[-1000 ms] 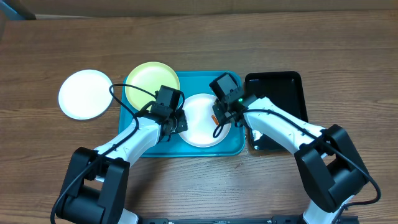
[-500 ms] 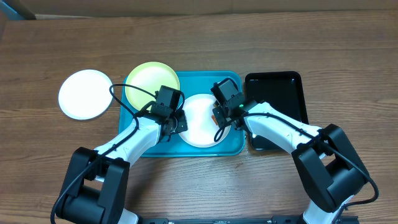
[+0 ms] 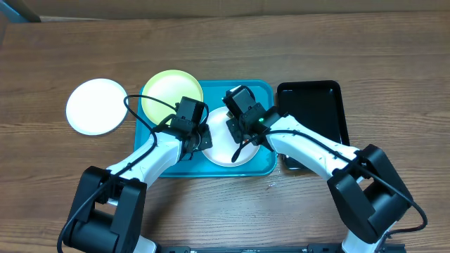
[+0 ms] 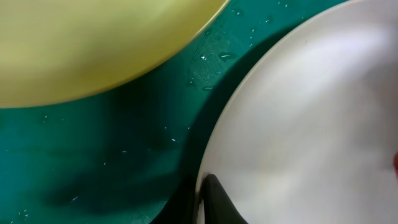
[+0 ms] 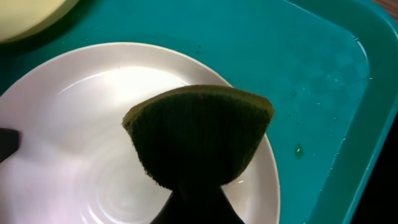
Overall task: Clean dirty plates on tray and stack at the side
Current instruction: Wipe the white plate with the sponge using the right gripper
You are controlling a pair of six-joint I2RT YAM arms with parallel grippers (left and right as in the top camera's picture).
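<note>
Turquoise tray (image 3: 261, 95) sits mid-worktop (image 3: 394, 63), w/ a glossy black tray (image 3: 313, 95) just beside it on the robot's right. Two plates are on the turquoise tray. The white plate (image 3: 219, 149) lies near the tray's middle-right. The yellow-green plate (image 3: 169, 95) is at the far-left corner, its edge hanging over the tray rim. These two are close but apart, w/ a strip of wet tray floor showing btwn them in the left wrist view. A second white plate (image 3: 95, 105) lies alone on the worktop, off the tray to the left, well apart from the rest. The left gripper (image 3: 199, 138) is at the white plate's left rim. It's closed down, and one dark fingertip (image 4: 214, 199) shows resting on that rim, so it appears to be pinching the edge. The right gripper (image 3: 238, 133) is over the same plate, clamped on a dark green sponge (image 5: 199, 134) that is folded into a fan shape. The sponge hangs above the plate's inner face, toward its far side. Can't tell from either view whether the sponge touches the plate. The part of the plate in the right wrist view looks glossy white. Small water droplets dot the tray floor near its right rim.
</note>
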